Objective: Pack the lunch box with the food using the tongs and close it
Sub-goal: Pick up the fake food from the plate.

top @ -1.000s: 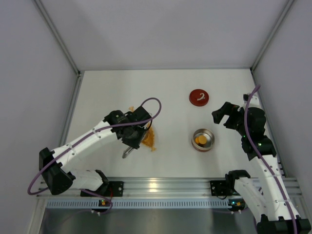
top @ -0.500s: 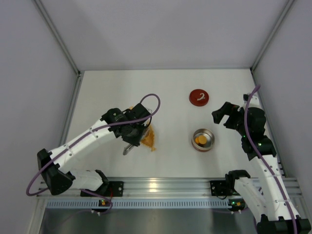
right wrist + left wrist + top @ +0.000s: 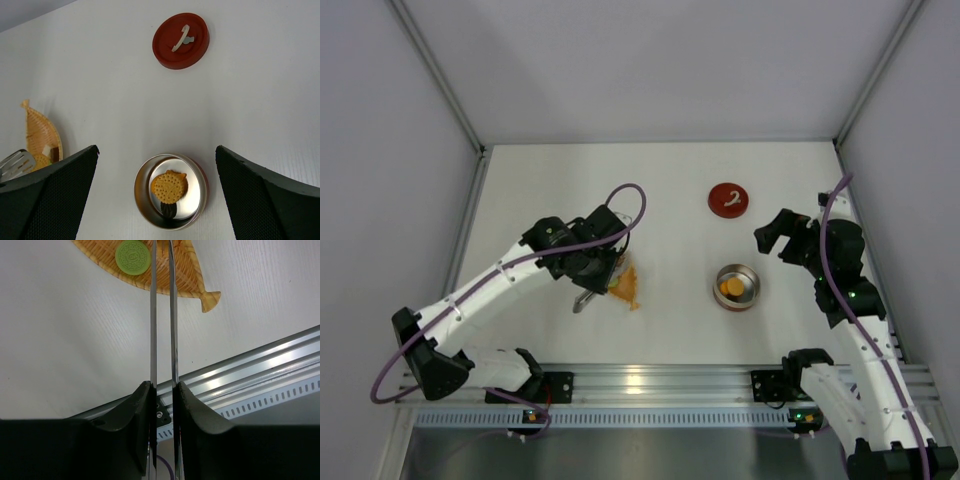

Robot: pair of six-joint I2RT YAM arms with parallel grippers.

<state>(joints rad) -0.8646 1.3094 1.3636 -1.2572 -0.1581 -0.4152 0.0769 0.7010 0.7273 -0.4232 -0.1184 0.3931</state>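
My left gripper (image 3: 164,390) is shut on the tongs (image 3: 152,330), its jaws pressing the two slim silver arms close together. The arms reach over the near end of the orange leaf-shaped dish (image 3: 187,270), just right of a green round biscuit (image 3: 132,256). From above, the left gripper (image 3: 592,262) and tongs (image 3: 582,300) hang at the dish's (image 3: 626,287) left side. The lunch box (image 3: 736,287) stands open with an orange biscuit (image 3: 169,186) inside. Its red lid (image 3: 728,199) lies behind it. My right gripper (image 3: 156,148) is open behind and to the right of the tin (image 3: 142,200), empty.
More small food pieces (image 3: 48,156) lie in the dish (image 3: 37,131), partly hidden by my right finger. The aluminium rail (image 3: 640,382) runs along the near edge. Grey walls close in the table (image 3: 660,180) on three sides.
The left arm has shifted slightly away from the near edge and upward. The right arm, tin and lid have not moved.
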